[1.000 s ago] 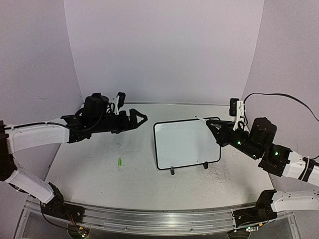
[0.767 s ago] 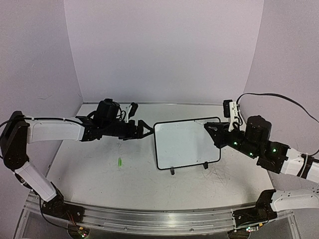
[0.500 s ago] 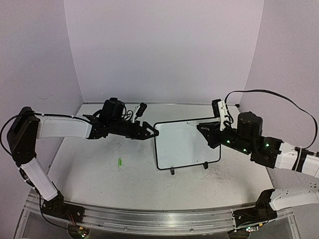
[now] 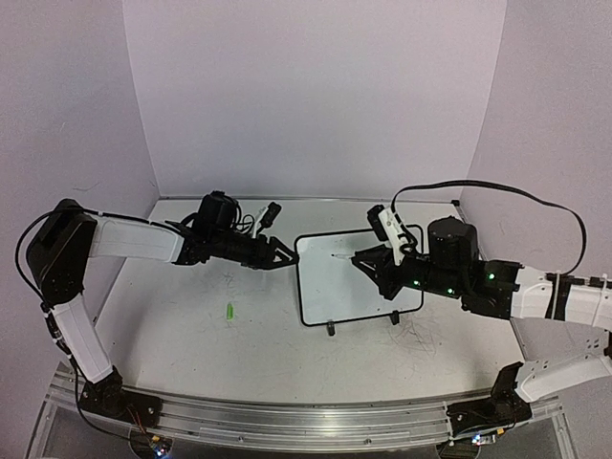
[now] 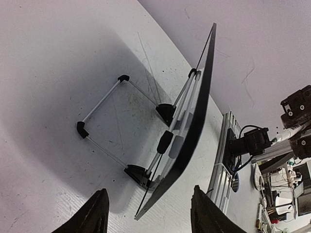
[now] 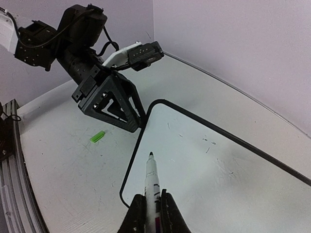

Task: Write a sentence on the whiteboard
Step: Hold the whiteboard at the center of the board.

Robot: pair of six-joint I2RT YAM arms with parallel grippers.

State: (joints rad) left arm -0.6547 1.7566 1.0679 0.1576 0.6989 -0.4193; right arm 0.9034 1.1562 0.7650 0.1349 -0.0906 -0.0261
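Observation:
The whiteboard [image 4: 359, 287] stands tilted on its two black clip feet at mid-table, and its face shows only a few faint specks. No green sentence shows on it. My right gripper [image 4: 368, 260] is shut on a white marker [image 6: 152, 182] with its dark tip bare. The tip hovers over the board's upper left part [image 6: 204, 165]. My left gripper [image 4: 285, 256] is open at the board's upper left edge. In the left wrist view the board's edge [image 5: 194, 121] lies between the two fingers [image 5: 97, 213], apart from both.
A small green marker cap [image 4: 230, 311] lies on the table left of the board and also shows in the right wrist view [image 6: 97, 136]. Faint grey scribbles mark the tabletop [image 4: 421, 335]. Purple walls close the back and sides. The metal rail [image 4: 287, 421] runs along the near edge.
My left gripper has reached right to the board's upper left edge. My right arm has swung left with the marker, from the board's upper right edge to over its face.

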